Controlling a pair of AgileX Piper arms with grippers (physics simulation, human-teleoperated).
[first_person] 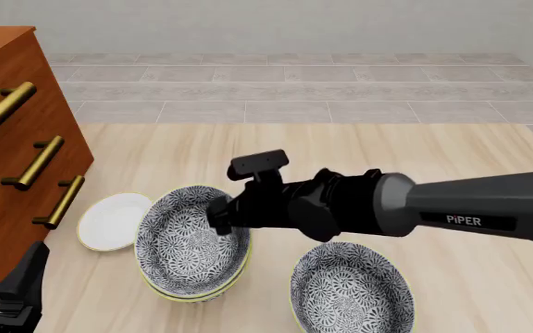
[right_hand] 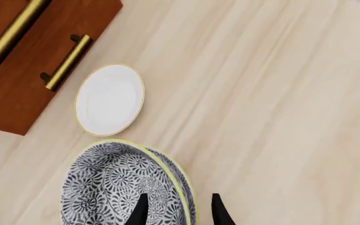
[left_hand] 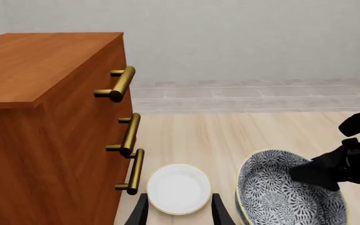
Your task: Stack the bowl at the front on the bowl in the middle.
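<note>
Three deep round bowls with a dense black-and-white floral pattern and thin cream rims show on the pale wood-grain tabletop (first_person: pixel 415 146). Two of them are nested beside the small plain white dish (first_person: pixel 111 220): the bowl at the front (first_person: pixel 188 239) sits tilted inside the bowl in the middle (first_person: pixel 178 293), whose cream rim peeks out beneath it as a second edge. The third patterned bowl (first_person: pixel 352 288) stands apart from the stack, on its side away from the dish. The smooth, shallow white dish with its faint gold edge lies flat between the stack and the reddish-brown wooden cabinet (first_person: pixel 12 104), just clear of both. The cabinet's front carries three cylindrical brass bar handles (first_person: pixel 33 161) on short posts. The right tool (first_person: pixel 220 215), matte black at the end of a grey arm lettered PIPER, reaches across to the rim of the upper bowl on the side away from the dish; in the right wrist view its two dark fingers (right_hand: pixel 139 211) straddle the nested rims, one inside the bowl and one outside, with a gap between them, though whether they press the rim I cannot tell. The left tool (left_hand: pixel 176 213) hangs near the cabinet, short of the dish, its black fingers spread apart with nothing between them.
</note>
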